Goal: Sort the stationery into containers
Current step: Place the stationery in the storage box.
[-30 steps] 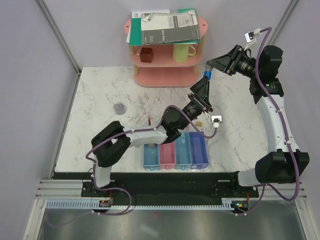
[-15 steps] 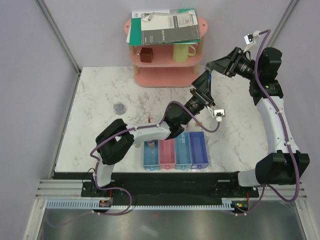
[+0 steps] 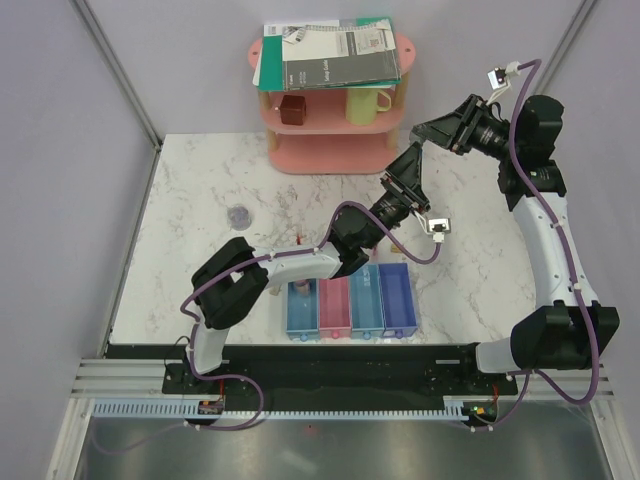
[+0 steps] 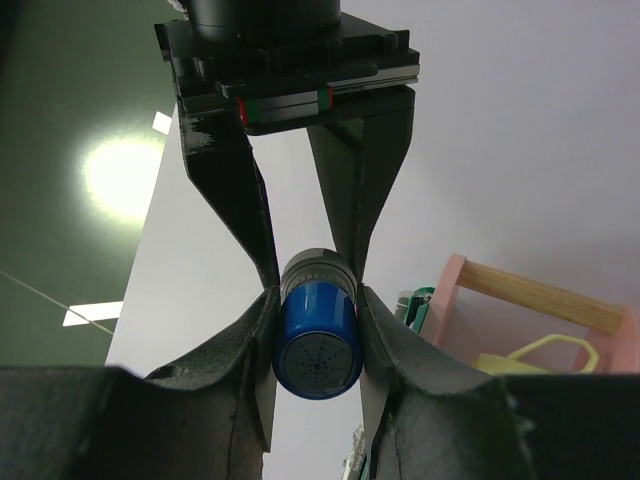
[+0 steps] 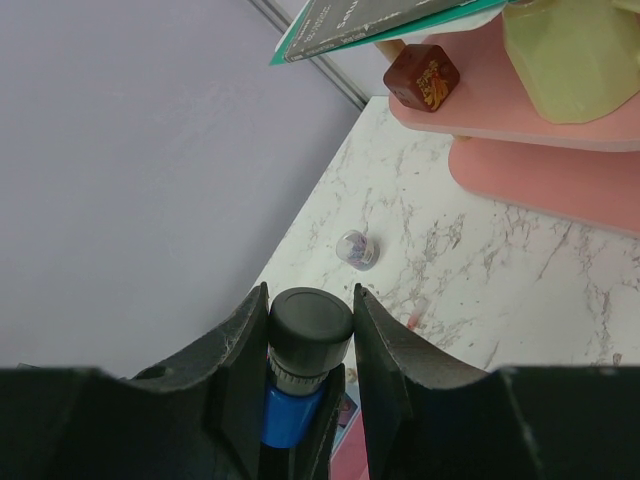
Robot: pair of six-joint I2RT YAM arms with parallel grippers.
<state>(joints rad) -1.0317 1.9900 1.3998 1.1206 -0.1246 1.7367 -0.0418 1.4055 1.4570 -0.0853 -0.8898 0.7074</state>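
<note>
Marble table (image 3: 200,200) inside pale lilac walls, pink shelf rack (image 3: 330,150) at the back with notebooks (image 3: 335,55) on top. Mid-air handover by the look of it, up over the far right part of the table, just in front of the rack. Compared with a second ago: left pincer (image 4: 318,300) no longer spread and hanging short, now up at the blue-capped tube (image 4: 318,345) and pinched onto the blue cap end, pads (image 4: 255,335) snug on both sides. Right pincer (image 5: 310,300) same as before, clamped on the black end of that same tube. So, held from both ends at once, well clear of the table. Down at the near edge, row of four trays (image 3: 398,300): blue, pink, light blue, violet-blue, with something small and pink already sitting at the far end of the blue one. Still loose on the table: small clear tub (image 3: 238,215) over on the left, plus what looks like a thin red pen (image 3: 300,240) just behind the trays. Meaning for the sort? Probably just needs the right side to let go, then a swing back toward the trays for the drop. Worth watching for a tug-of-war, or a tilt if released before a firm grip on the left. Can't tell which tray yet.
</note>
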